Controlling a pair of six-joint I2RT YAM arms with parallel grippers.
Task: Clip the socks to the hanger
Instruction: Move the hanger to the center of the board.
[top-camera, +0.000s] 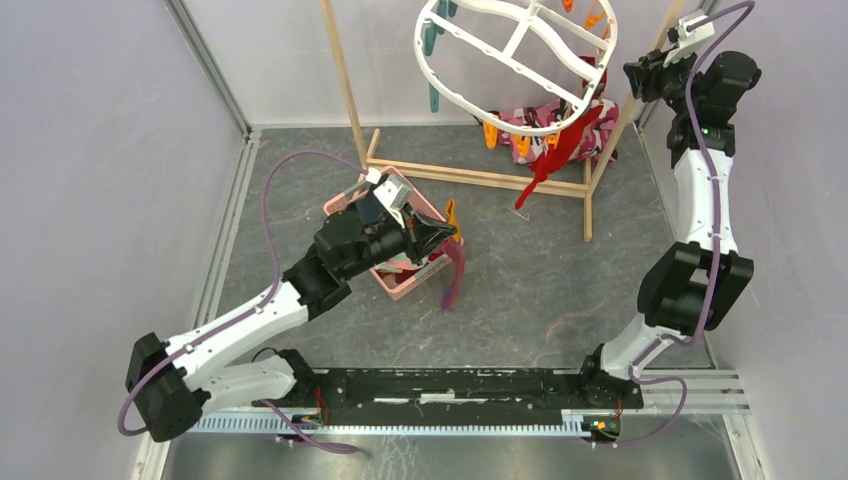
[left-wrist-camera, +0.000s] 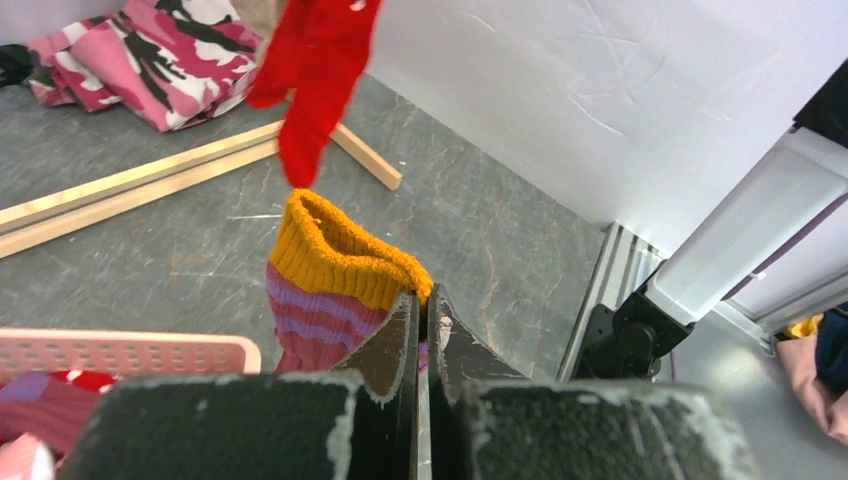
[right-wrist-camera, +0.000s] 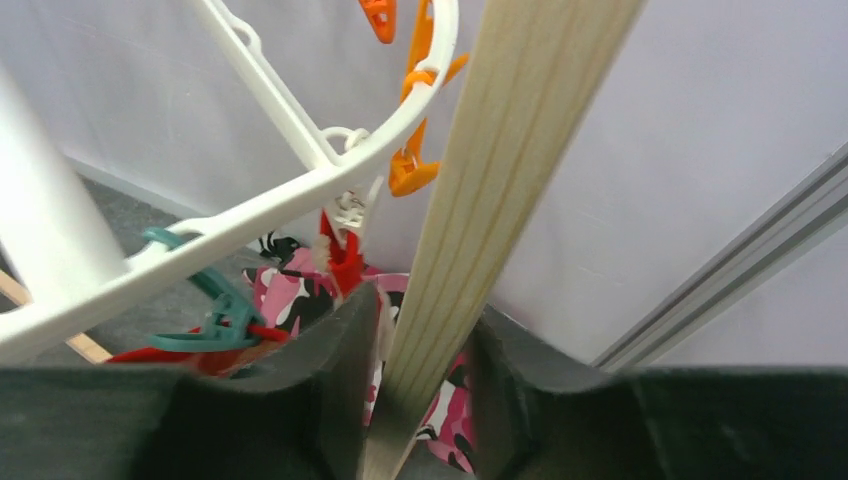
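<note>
My left gripper (top-camera: 447, 236) (left-wrist-camera: 422, 300) is shut on a sock (left-wrist-camera: 335, 285) with a yellow cuff and pink and purple stripes. The sock (top-camera: 453, 272) hangs beside the pink basket. The white oval hanger (top-camera: 478, 97) (right-wrist-camera: 300, 190), with orange pegs (right-wrist-camera: 410, 170) and teal pegs (right-wrist-camera: 215, 312), hangs tilted at the back. A red sock (top-camera: 562, 148) (left-wrist-camera: 318, 75) (right-wrist-camera: 345, 262) dangles from one of its pegs. My right gripper (top-camera: 640, 76) (right-wrist-camera: 425, 310) is high at the back right, its fingers open on either side of the rack's wooden pole (right-wrist-camera: 520, 150).
A pink basket (top-camera: 398, 288) (left-wrist-camera: 130, 350) with more socks sits under the left arm. The wooden rack's base bars (top-camera: 480, 176) (left-wrist-camera: 140, 180) lie across the floor. A pink, black and white camouflage cloth (top-camera: 535, 120) (left-wrist-camera: 170, 60) lies behind them. Walls close in on both sides.
</note>
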